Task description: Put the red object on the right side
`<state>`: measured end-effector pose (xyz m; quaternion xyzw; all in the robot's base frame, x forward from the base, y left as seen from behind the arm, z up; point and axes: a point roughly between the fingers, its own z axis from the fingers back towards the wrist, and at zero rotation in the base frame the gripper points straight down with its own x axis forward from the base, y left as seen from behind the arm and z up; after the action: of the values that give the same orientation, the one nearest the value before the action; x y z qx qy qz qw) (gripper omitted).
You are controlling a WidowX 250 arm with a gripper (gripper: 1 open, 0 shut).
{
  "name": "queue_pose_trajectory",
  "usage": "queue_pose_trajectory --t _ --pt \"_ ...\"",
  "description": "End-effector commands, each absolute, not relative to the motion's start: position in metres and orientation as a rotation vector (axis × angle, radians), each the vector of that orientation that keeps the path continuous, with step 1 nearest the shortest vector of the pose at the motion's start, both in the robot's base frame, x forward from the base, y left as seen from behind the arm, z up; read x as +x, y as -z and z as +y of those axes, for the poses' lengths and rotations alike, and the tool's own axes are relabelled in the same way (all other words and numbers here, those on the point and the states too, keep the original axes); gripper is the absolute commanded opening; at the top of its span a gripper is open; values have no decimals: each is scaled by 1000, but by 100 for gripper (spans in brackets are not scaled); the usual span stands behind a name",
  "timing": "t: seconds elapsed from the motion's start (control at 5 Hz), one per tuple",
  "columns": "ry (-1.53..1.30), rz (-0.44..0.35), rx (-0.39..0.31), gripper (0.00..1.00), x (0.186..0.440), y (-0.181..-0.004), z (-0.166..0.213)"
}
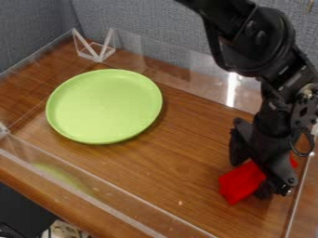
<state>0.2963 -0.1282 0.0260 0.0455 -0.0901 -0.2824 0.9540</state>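
Note:
The red object (241, 184) lies on the wooden table near the right front corner, its near end showing and the rest hidden under the black hand. My gripper (265, 170) points steeply down right over it, fingers spread open on either side of the block. I cannot make out whether the fingers touch the block.
A green plate (104, 104) sits at the left middle of the table (187, 149). A white wire stand (95, 44) is in the back left corner. Clear plastic walls (149, 209) run along the table's edges, close to the block at front and right.

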Motion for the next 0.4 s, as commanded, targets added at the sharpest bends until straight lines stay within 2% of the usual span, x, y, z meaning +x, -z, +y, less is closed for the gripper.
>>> queue_pose_trajectory --t 0.0,0.2 --pt "552 -236 126 100 297 -52 -115" --pt "558 -264 152 100 291 -78 -113"
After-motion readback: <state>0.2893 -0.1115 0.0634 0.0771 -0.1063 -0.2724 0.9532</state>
